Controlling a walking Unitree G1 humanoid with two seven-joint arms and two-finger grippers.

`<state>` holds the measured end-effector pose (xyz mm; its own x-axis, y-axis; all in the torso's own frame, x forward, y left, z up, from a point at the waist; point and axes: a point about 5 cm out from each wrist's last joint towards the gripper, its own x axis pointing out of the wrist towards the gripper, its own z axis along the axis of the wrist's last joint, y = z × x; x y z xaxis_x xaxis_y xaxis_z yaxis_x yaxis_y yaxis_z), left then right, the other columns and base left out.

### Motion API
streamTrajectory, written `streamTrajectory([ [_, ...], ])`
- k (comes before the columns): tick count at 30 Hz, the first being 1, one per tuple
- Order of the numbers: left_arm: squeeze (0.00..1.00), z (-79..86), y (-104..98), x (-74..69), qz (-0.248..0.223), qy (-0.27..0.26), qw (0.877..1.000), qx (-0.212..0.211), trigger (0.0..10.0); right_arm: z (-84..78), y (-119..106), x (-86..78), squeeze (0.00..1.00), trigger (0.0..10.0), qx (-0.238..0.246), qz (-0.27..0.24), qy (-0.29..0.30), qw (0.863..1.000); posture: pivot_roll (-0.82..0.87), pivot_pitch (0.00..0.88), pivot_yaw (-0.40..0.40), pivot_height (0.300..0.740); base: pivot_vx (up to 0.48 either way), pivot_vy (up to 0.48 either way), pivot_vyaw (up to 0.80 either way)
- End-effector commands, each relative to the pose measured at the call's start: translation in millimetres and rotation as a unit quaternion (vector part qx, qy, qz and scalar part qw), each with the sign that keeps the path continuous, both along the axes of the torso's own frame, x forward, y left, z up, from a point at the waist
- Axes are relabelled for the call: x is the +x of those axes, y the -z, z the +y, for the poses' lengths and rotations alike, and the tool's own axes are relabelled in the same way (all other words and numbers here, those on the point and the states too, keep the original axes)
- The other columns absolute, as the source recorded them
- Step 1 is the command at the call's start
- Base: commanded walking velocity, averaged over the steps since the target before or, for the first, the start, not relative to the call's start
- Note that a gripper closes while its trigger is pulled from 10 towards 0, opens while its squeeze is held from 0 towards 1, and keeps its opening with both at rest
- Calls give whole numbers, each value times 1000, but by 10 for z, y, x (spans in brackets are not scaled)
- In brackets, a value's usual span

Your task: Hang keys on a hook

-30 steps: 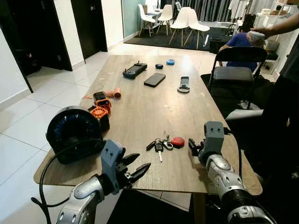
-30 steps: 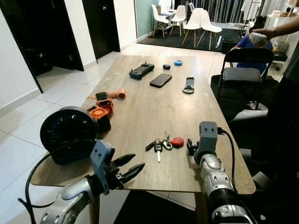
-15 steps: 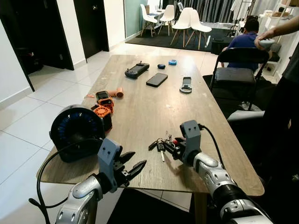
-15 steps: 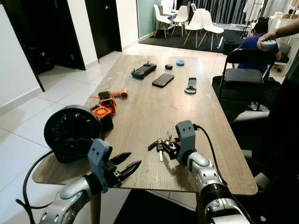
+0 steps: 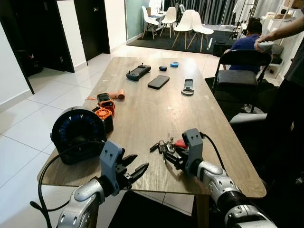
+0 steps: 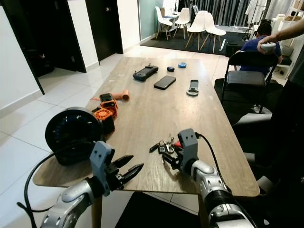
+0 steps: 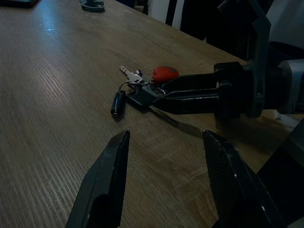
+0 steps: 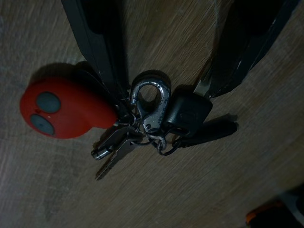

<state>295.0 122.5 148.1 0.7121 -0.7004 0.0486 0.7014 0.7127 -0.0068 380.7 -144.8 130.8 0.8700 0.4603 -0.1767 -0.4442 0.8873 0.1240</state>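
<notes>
A bunch of keys [image 5: 162, 146] with a red fob [image 5: 179, 142] lies on the wooden table [image 5: 156, 109] near its front edge. My right gripper [image 5: 169, 155] rests low on the tabletop at the bunch, open. In the right wrist view its fingers [image 8: 99, 52] straddle the silver clip [image 8: 150, 101], with the red fob [image 8: 61, 112] beside one finger and a black car key [image 8: 190, 114] under the other. My left gripper [image 5: 136, 169] hovers open at the table's front edge, left of the keys, holding nothing; its wrist view looks at the keys [image 7: 137, 90].
A round black fan [image 5: 78, 133] and orange gadgets [image 5: 104, 105] sit at the table's left. A controller [image 5: 137, 72], a phone [image 5: 157, 81] and a grey tool [image 5: 188, 87] lie farther back. A black folding chair [image 5: 240, 66] and a person's arm [image 5: 282, 31] are at the right.
My right gripper swung left from beside the red fob onto the key bunch, and its fingers now straddle the clip. The left gripper has barely moved.
</notes>
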Motion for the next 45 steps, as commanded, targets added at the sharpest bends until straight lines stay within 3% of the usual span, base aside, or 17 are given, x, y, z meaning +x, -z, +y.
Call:
streamTrajectory([
  [1, 0, -26, 41, 3, 7, -1, 1000, 4, 10000, -32, 81, -18, 0, 10000, 12, 21, 14, 1000, 32, 124, 1, 740, 0, 0, 0],
  [17, 0, -18, 55, 24, 16, -13, 1000, -4, 10000, -43, 56, 29, 0, 10000, 37, 42, 36, 998, 30, 134, -1, 740, 0, 0, 0],
  [18, 0, -18, 56, 27, 17, -14, 1000, -4, 10000, -36, 51, 33, 0, 10000, 28, 42, 34, 998, 30, 134, -1, 740, 0, 0, 0],
  [21, 0, -16, 55, 29, 18, -18, 1000, -4, 10000, -12, 51, 35, 0, 10000, -69, 19, 8, 997, 31, 134, -4, 740, 0, 0, 0],
  [30, 0, -3, 55, 31, 17, -25, 1000, -2, 10000, 24, 79, 19, 0, 10000, -152, 1, -26, 988, 31, 137, -8, 740, 0, 0, 0],
  [45, 0, 14, 42, 37, 14, -27, 1000, 2, 10000, 33, 85, 6, 0, 10000, -164, -17, -30, 986, 34, 139, -6, 740, 0, 0, 0],
])
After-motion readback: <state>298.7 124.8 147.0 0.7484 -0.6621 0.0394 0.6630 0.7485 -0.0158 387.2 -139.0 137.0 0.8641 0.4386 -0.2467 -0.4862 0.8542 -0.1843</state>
